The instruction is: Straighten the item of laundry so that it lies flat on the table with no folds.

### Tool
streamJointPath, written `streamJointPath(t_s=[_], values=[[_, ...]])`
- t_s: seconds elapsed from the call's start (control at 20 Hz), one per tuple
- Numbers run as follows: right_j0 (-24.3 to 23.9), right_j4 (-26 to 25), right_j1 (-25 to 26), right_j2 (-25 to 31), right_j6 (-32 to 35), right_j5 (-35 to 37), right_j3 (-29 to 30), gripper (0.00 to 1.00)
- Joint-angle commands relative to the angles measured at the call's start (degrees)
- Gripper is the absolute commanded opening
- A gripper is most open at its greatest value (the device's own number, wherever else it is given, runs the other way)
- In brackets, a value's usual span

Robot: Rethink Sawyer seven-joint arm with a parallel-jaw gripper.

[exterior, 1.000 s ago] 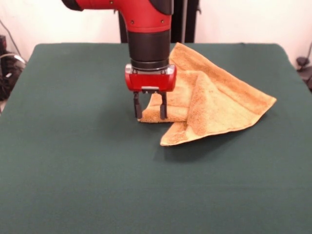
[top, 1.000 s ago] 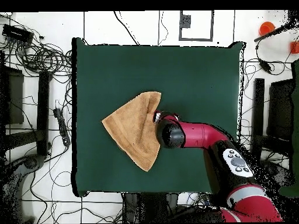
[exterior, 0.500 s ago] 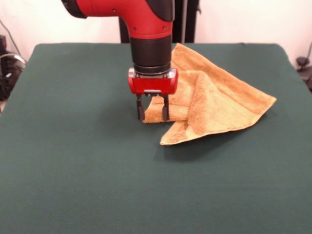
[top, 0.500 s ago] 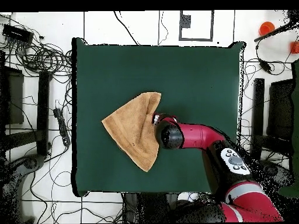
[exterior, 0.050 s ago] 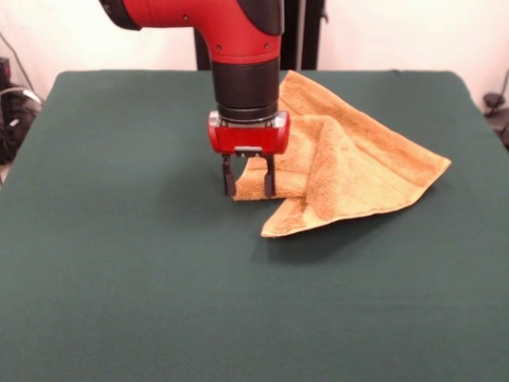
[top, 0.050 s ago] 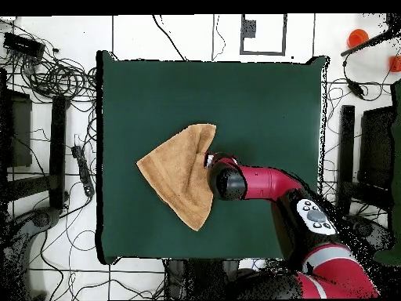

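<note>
Presently, in the front view, the towel (exterior, 0.050 s ago: 350, 175) lies on the dark green worktop (exterior, 0.050 s ago: 143, 278), right of centre and toward the far side. It is not flat: it is folded into a rough triangle, with a thick doubled fold running down its middle and one corner pointing toward the camera. The red and black arm (exterior, 0.050 s ago: 238, 48) comes down from above, and its hand (exterior, 0.050 s ago: 249, 187) stands upright at the towel's left corner. The two dark fingers (exterior, 0.050 s ago: 228, 179) are parted by a wide gap and straddle that corner of cloth; whether they press on it cannot be told.

In the overhead view, the towel (top, 0.050 s ago: 176, 176) shows as a tan triangle left of the worktop's (top, 0.050 s ago: 258, 102) centre, its point facing the left edge. The arm (top, 0.050 s ago: 266, 184) reaches in from the lower right and covers the towel's right edge; the hand itself is hidden beneath the wrist.
</note>
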Motion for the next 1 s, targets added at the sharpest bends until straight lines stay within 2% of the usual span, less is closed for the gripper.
streamJointPath(t_s=[0.05,0.6,1.0], values=[[1.7,0.9,-2.5,3.4,3.7,4.9,4.5,1.0],[2.5,2.1,-2.9,3.4,3.0,8.6,1.8,1.0],[3.7,0.9,-2.3,1.5,5.3,4.8,4.1,1.0]])
